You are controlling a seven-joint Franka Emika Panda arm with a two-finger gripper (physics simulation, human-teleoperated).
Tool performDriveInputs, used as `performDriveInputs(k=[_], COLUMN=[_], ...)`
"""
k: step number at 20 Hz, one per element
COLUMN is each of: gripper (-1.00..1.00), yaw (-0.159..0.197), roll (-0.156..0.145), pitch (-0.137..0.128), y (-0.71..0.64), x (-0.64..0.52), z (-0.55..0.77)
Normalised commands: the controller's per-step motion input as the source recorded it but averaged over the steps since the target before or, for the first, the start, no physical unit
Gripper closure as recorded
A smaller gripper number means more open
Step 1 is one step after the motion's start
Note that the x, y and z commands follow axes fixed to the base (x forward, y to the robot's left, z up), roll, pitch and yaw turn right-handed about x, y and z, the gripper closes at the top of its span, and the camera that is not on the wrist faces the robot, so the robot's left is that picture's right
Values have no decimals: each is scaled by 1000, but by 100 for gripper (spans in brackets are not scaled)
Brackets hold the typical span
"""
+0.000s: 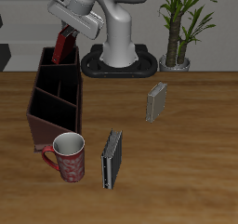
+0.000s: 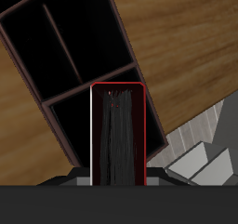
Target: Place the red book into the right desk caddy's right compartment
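Note:
My gripper (image 1: 68,34) is shut on the red book (image 1: 62,46), a slim dark-red hardcover, and holds it tilted in the air. The book hangs just over the far back end of the right desk caddy (image 1: 52,129), a long dark maroon box split by dividers. The wrist view looks down the red book's (image 2: 118,135) edge, with the dark page block between the red covers. Below it lie the caddy's (image 2: 89,86) dark open sections. The book's lower end covers part of one section. I cannot tell whether the book touches the caddy.
A red patterned mug (image 1: 68,158) stands at the caddy's front end. A dark grey-black book (image 1: 112,160) stands beside the mug. A small grey book (image 1: 156,102) stands farther back. The robot base (image 1: 121,57) and a potted plant (image 1: 181,28) are behind.

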Motion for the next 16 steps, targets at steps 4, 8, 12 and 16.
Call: performDriveInputs(k=[4, 8, 12, 16], gripper=[100, 100, -100, -100], yaw=[-60, -28, -86, -48], roll=[-24, -1, -24, -23], pitch=[29, 50, 46, 24], y=[17, 62, 1, 73], x=[-61, 67, -19, 40], z=[-143, -81, -34, 92])
